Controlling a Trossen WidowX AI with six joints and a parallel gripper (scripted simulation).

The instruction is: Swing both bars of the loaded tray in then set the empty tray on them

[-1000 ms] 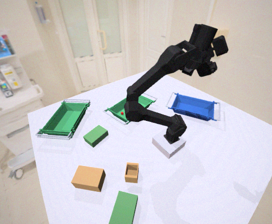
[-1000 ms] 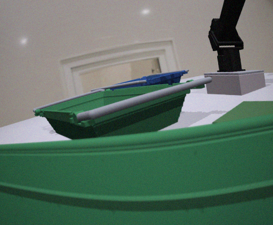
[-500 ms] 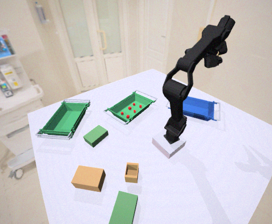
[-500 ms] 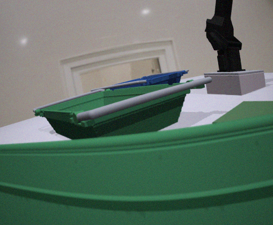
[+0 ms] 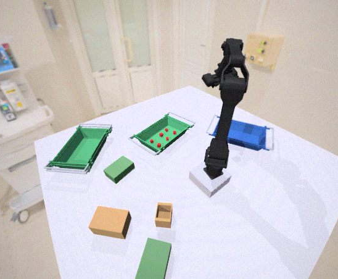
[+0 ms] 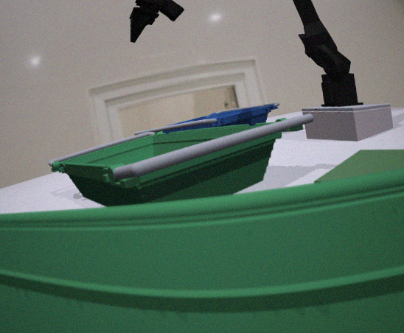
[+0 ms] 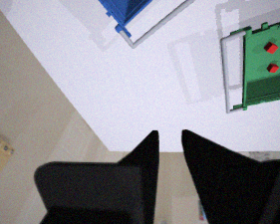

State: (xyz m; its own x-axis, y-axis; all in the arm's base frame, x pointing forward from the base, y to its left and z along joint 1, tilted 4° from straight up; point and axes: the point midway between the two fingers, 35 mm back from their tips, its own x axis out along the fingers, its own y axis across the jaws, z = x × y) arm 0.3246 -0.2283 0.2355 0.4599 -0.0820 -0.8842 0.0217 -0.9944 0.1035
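Note:
The loaded green tray [image 5: 153, 129] [image 6: 216, 177] [image 7: 269, 84] stands mid-table with several red blocks [image 5: 161, 134] [image 7: 271, 48] inside. Its left wire bar [image 5: 142, 146] and its right wire bar [image 5: 182, 118] [image 7: 224, 74] are swung out beyond the ends. An empty green tray [image 5: 85, 146] [image 6: 201, 258] stands to its left, bars out. An empty blue tray [image 5: 242, 126] [image 6: 242, 116] [image 7: 130, 6] stands to its right, also with bars out. My gripper [image 7: 169, 135] is slightly open and empty, high above the table's far corner, away from the trays.
The arm [image 5: 227, 120] [image 6: 323, 44] rises from its pale base block [image 5: 210, 183] [image 6: 334, 125]. A green block [image 5: 119, 168], an orange block [image 5: 110, 222], a small open orange box [image 5: 163, 222] and a long green block [image 5: 154, 259] stand toward the front. The blue tray is partly behind the arm.

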